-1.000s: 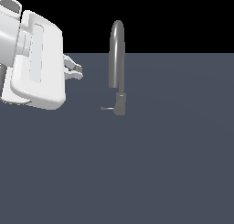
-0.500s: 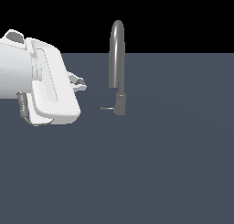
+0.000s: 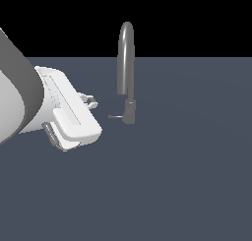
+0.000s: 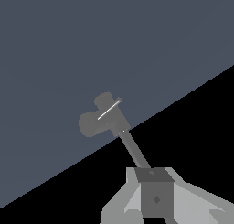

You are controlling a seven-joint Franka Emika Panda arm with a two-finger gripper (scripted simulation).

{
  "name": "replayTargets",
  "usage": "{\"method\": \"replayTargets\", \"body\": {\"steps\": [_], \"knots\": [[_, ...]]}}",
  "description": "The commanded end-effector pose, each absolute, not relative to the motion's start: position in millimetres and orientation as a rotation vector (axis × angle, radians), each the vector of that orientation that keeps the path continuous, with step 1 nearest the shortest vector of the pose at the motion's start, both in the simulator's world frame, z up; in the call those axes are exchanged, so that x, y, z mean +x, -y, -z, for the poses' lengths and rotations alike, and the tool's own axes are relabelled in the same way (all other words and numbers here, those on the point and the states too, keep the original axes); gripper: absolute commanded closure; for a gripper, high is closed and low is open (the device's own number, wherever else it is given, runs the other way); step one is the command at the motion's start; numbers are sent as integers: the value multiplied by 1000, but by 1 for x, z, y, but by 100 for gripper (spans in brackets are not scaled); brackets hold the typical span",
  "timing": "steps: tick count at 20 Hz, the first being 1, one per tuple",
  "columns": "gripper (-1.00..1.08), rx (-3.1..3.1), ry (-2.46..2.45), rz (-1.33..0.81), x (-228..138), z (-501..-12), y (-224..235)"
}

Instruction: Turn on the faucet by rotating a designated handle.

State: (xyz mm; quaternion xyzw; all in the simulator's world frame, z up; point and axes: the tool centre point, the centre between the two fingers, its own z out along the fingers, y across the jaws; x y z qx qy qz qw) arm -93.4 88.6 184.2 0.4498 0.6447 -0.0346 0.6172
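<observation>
The faucet [image 3: 126, 63] is slim and grey, with a tall arched spout over a short cylindrical base [image 3: 130, 111]. It stands on the dark floor at mid-scene. The handle [image 3: 115, 116] is a thin short rod sticking out of the base toward the exterior view's left. My gripper [image 3: 72, 119] hangs to the left of the handle, a short gap away, not touching it. Its fingertips [image 3: 90, 101] are close together and empty. In the wrist view the faucet [image 4: 112, 121] sits ahead, with the handle [image 4: 109, 111] showing as a light line, and a finger [image 4: 156, 196] fills the near edge.
The flat dark grey floor [image 3: 187, 176] stretches all around the faucet. My bulky white arm [image 3: 19, 107] fills the exterior view's left side.
My hand has come down and moved right toward the faucet's base, turning as it went. The faucet and its handle have not moved.
</observation>
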Motion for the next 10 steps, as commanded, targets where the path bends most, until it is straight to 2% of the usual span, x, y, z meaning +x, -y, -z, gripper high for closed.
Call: {"method": "replayTargets", "body": {"steps": [1, 10], "knots": [[108, 976, -1496, 78, -91, -176, -87], [108, 764, -1532, 77, -80, -147, -79]]}}
